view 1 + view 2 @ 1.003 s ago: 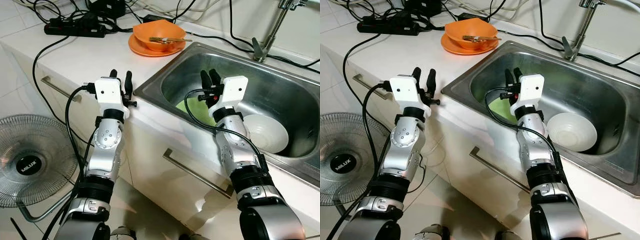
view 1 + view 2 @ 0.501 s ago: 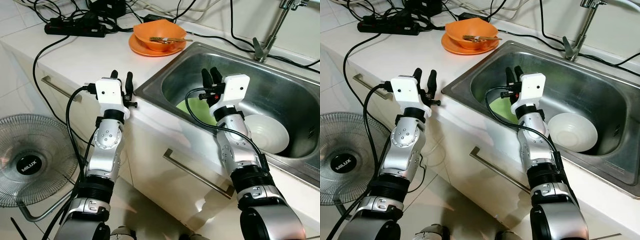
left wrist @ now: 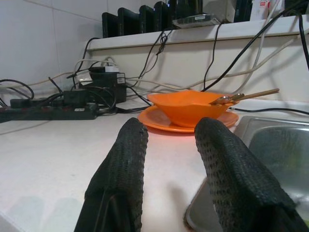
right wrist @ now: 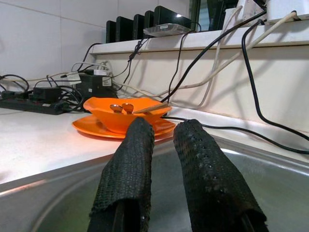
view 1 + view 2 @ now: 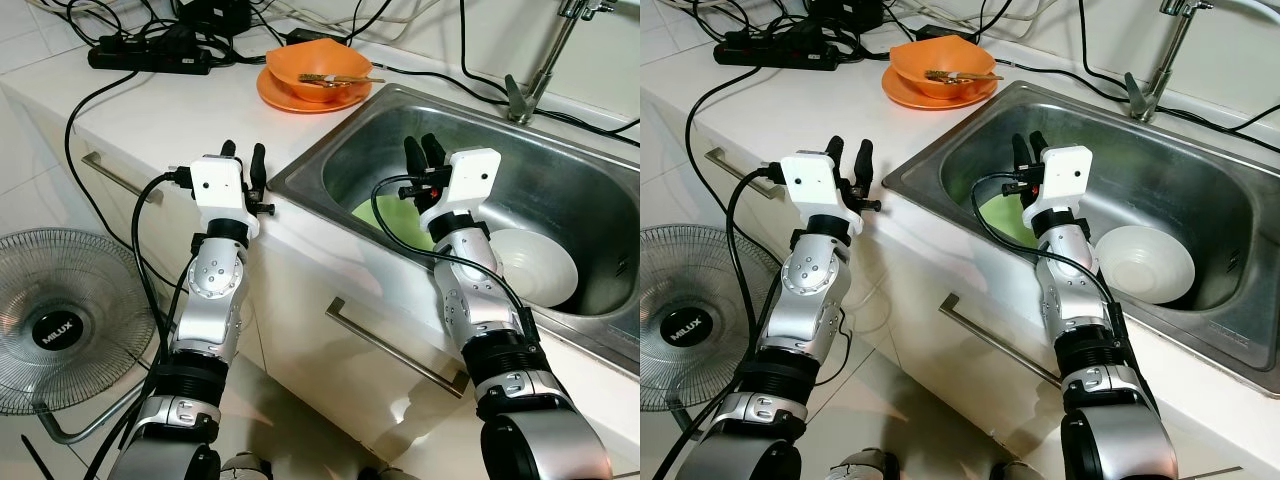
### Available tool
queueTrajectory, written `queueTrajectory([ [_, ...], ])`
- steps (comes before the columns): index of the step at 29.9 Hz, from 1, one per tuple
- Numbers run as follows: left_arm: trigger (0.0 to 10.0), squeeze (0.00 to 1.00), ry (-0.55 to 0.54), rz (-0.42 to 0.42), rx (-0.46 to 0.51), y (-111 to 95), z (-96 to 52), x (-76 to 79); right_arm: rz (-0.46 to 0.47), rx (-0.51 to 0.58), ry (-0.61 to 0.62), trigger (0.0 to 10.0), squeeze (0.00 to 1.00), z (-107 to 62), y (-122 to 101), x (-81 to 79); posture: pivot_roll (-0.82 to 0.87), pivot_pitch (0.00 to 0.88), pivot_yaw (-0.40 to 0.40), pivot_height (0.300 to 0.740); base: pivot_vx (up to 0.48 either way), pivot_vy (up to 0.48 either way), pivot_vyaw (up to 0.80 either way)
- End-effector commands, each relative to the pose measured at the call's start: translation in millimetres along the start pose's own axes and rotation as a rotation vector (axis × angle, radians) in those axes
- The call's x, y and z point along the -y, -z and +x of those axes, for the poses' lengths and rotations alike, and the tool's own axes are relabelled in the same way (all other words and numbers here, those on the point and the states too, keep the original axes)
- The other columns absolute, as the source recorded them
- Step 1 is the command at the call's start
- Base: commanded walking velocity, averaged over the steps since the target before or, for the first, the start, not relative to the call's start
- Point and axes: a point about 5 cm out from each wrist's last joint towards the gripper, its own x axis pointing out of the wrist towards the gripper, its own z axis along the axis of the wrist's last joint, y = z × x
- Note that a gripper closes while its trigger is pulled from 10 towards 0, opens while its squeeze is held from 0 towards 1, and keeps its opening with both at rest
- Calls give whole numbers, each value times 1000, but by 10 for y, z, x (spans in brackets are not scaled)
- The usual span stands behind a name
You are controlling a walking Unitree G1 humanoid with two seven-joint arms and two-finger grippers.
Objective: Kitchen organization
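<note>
Reaching into the sink (image 5: 560,120): right end effector (image 5: 421,152) hovering narrowly parted, empty, above green plate (image 5: 392,222) | left end effector (image 5: 243,158) waiting empty over desk (image 5: 150,110), slightly apart | next: lowering, gripping plate rim.

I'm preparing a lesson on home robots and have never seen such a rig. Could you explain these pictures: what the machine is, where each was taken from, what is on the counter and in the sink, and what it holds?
This is a humanoid robot with two silver arms, each ending in two black fingers. Two pictures come from cameras in its head, looking down; the other two look along each wrist's fingers. The left gripper hovers over the counter edge, open and empty. The right gripper reaches over the sink, slightly open, also empty. On the counter sit an orange bowl on an orange plate, utensils in the bowl, and a power strip. In the sink lie a green plate and a white bowl.
</note>
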Motion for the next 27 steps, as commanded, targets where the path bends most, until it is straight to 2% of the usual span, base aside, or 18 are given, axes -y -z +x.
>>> queueTrajectory([
  [1,10000,0,7,-3,11,-20,16,20,-3,11,6,10000,0,-4,-32,40,70,80,-15,740,0,0,0],
  [22,10000,0,-6,-16,-11,9,3,11,-5,6,-4,10000,0,1,-37,38,73,89,-28,740,0,0,0],
  [25,10000,0,-10,-20,-13,9,6,6,3,-16,1,10000,0,15,-22,42,72,88,-28,740,0,320,0],
  [27,10000,0,-10,-20,-14,10,7,6,21,-19,5,10000,0,18,-18,45,72,88,-28,740,0,437,-800],
])
